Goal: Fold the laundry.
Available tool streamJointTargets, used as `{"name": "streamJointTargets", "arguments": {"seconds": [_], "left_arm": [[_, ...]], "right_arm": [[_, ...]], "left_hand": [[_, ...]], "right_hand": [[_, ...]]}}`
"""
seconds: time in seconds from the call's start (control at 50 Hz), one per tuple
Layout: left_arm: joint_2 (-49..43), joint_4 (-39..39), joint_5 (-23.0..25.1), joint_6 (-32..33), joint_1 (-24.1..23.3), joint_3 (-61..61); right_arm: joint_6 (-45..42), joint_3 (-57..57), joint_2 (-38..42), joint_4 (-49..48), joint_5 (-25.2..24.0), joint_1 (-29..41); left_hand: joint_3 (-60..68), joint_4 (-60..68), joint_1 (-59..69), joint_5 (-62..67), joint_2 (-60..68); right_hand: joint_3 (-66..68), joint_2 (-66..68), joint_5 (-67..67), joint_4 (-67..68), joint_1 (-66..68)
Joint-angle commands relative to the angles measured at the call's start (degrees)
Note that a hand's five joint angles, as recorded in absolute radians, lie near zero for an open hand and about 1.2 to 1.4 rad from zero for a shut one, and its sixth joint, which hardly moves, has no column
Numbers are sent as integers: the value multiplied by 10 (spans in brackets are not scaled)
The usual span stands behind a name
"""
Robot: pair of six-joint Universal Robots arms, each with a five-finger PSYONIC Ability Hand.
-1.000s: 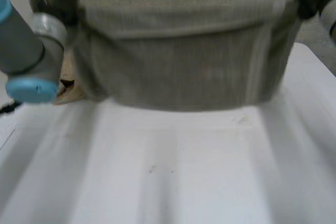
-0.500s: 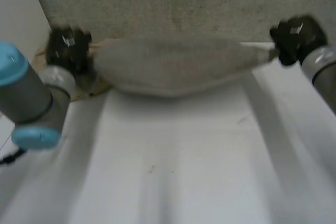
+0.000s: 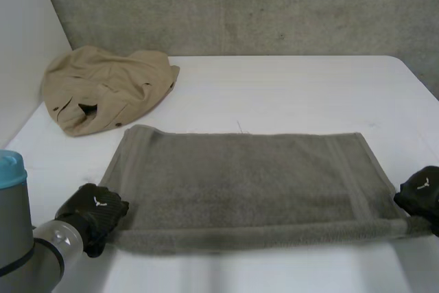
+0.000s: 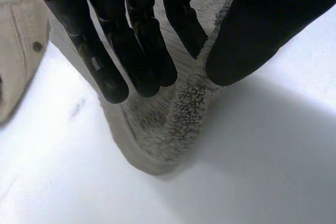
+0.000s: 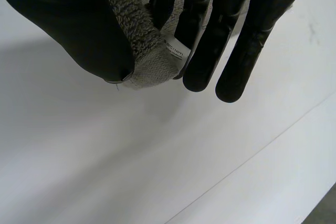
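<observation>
The grey towel [image 3: 240,183] lies spread flat on the table [image 3: 288,94], seemingly ready for folding. The left hand [image 3: 96,214] and right hand [image 3: 422,193] each have fingers clamped on a near corner of it. Beyond its far-left corner, a crumpled beige shirt [image 3: 103,90] awaits folding.

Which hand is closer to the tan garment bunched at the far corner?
Left. The left hand pinches a near corner of the grey towel, on the same side as the tan garment; the right hand pinches the opposite near corner, farther off.
</observation>
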Motion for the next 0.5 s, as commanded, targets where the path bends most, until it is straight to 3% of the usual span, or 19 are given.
{"name": "streamJointTargets", "arguments": {"seconds": [0.02, 0.2, 0.44, 0.46, 0.48, 0.5], "left_arm": [[-63, 99, -2, -4, -1, 80], [-197, 148, -6, -18, -4, 230], [-378, 155, -23, -29, -14, 448], [-384, 156, -24, -29, -15, 455], [-392, 161, -30, -26, -15, 467], [-394, 163, -33, -25, -16, 471]], "right_arm": [[73, -36, 45, -81, 4, 16], [163, -186, 159, -146, 50, 103], [174, -390, 333, -205, 134, 165], [175, -403, 344, -205, 137, 168], [176, -416, 355, -206, 143, 171], [185, -433, 370, -207, 154, 176]], "left_hand": [[116, 111, 150, 133, 112], [116, 111, 150, 133, 112], [79, 75, 113, 97, 75], [-3, -7, 31, 15, -7], [-248, -253, -214, -231, -252], [-352, -357, -318, -335, -356]], "right_hand": [[123, 134, 132, 119, 239], [123, 134, 132, 119, 239], [123, 134, 132, 119, 239], [-4, 6, 4, -9, 112], [-217, -206, -209, -222, -101], [-560, -550, -552, -565, -444]]}}
